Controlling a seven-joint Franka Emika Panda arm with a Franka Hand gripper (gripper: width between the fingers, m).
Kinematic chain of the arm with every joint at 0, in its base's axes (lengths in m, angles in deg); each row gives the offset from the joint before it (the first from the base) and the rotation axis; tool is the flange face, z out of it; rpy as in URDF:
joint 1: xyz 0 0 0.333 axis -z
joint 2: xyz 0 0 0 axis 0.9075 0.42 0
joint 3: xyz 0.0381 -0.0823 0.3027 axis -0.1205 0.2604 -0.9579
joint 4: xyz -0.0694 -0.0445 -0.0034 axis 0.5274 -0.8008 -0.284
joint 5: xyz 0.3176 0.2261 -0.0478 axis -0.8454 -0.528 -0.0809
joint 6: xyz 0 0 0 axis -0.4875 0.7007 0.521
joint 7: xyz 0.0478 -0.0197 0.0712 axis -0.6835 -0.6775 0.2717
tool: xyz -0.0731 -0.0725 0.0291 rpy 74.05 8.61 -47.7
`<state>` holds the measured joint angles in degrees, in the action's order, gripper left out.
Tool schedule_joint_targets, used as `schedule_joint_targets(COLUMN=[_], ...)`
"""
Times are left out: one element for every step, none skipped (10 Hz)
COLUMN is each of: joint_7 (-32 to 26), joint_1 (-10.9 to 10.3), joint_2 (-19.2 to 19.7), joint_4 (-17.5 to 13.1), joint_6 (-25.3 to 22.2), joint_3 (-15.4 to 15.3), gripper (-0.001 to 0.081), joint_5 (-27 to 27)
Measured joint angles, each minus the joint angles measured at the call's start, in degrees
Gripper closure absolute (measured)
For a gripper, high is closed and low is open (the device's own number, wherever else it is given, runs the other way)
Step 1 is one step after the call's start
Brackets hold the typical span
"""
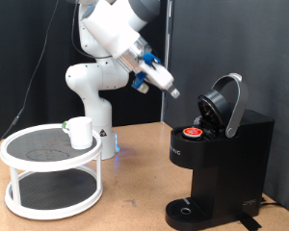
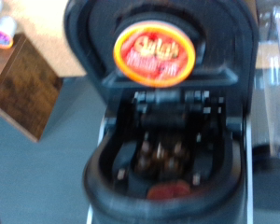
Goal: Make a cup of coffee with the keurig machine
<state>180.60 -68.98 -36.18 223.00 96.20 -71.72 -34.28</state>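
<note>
The black keurig machine (image 1: pixel 222 149) stands at the exterior view's right with its rounded lid (image 1: pixel 228 99) hinged open. A small pod with a red top (image 1: pixel 193 132) sits in its chamber. My gripper (image 1: pixel 172 92) hangs in the air just to the exterior view's left of the open lid, above the pod, with nothing seen between its fingers. The white cup (image 1: pixel 80 132) stands on a round white rack (image 1: pixel 48 154) at the left, far from the gripper. The wrist view looks into the open machine (image 2: pixel 89 56) at the red-topped pod (image 2: pixel 154 51); no fingers show there.
The white arm base (image 1: pixel 91 91) stands behind the rack. The machine's round drip base (image 1: pixel 188 208) has nothing on it. In the wrist view a brown wooden box (image 2: pixel 23 84) with more pods (image 2: pixel 2 28) shows beside the machine.
</note>
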Motion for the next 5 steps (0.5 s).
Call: schedule_joint_targets(joint_7=[0.82, 2.12, 3.45, 4.68, 5.29], joint_1=[0.08, 0.07, 0.07, 0.07, 0.07], joint_2=[-0.86, -1.45, -1.86, -2.09, -2.03], joint_4=[-1.13, -2.43, -3.56, -4.51, -5.02], joint_6=[-1.45, -2.33, -2.67, -3.09, -3.5], joint_3=[0.22, 0.23, 0.17, 0.06, 0.0], gripper=[0.0072, 0.0072, 0.0072, 0.0072, 0.0072], joint_5=[0.0, 0.0, 0.03, 0.34, 0.5])
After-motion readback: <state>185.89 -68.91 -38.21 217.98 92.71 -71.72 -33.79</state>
